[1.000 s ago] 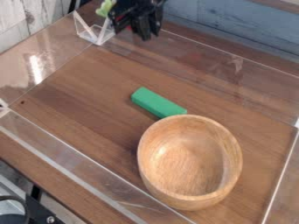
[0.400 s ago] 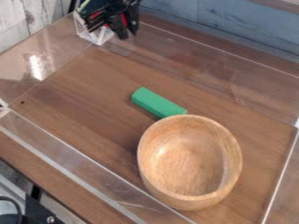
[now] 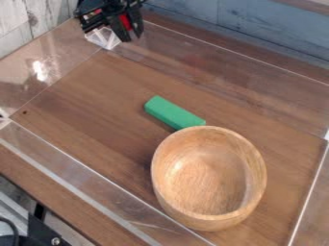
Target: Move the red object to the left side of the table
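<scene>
Dark brown wood-grain boards make up the table [image 3: 115,106], which is fenced by low clear acrylic walls [image 3: 77,187]. Near its middle lies a green rectangular block [image 3: 171,112], flat and angled, and just in front of that stands a large wooden bowl [image 3: 209,177], its rim almost touching the block's near end. Up in the far left corner hangs the black gripper [image 3: 113,26], pointing steeply down over the acrylic wall, well apart from block and bowl. Its jaws are drawn together on the red object [image 3: 111,25], of which only a small patch of bright red shows between the dark fingers, held above the tabletop.
</scene>
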Motion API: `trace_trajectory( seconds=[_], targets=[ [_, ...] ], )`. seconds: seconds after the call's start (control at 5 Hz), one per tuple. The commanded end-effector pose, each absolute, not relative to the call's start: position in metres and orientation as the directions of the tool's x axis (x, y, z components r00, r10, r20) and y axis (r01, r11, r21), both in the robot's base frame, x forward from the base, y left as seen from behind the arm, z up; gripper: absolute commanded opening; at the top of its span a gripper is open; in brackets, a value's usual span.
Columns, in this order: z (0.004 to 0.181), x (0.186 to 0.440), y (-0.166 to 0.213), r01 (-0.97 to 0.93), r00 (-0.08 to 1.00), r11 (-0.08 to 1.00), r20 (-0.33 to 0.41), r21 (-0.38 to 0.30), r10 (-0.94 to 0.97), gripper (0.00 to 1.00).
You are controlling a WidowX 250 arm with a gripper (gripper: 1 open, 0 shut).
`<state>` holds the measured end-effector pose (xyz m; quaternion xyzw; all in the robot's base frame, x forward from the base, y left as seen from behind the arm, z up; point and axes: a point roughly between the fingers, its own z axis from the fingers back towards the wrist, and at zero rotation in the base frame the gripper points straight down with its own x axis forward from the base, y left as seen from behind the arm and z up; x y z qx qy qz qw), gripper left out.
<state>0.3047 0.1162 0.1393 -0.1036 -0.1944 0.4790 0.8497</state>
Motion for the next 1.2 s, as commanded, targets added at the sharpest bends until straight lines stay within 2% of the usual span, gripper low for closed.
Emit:
trace_trajectory(
  seconds=[0.0, 0.2, 0.6, 1.0],
  targets=[
    [0.154, 0.31, 0.113, -0.77, 0.439, 0.512, 0.267, -0.38, 0.858, 0.0],
    [0.156, 0.312, 0.107, -0.782, 0.416, 0.493, 0.27, -0.382, 0.868, 0.0],
    [0.148, 0.314, 0.106, -0.794, 0.387, 0.47, 0.275, -0.386, 0.88, 0.0],
    [0.162, 0.327, 0.102, -0.789, 0.389, 0.475, 0.282, -0.389, 0.877, 0.0]
  ],
)
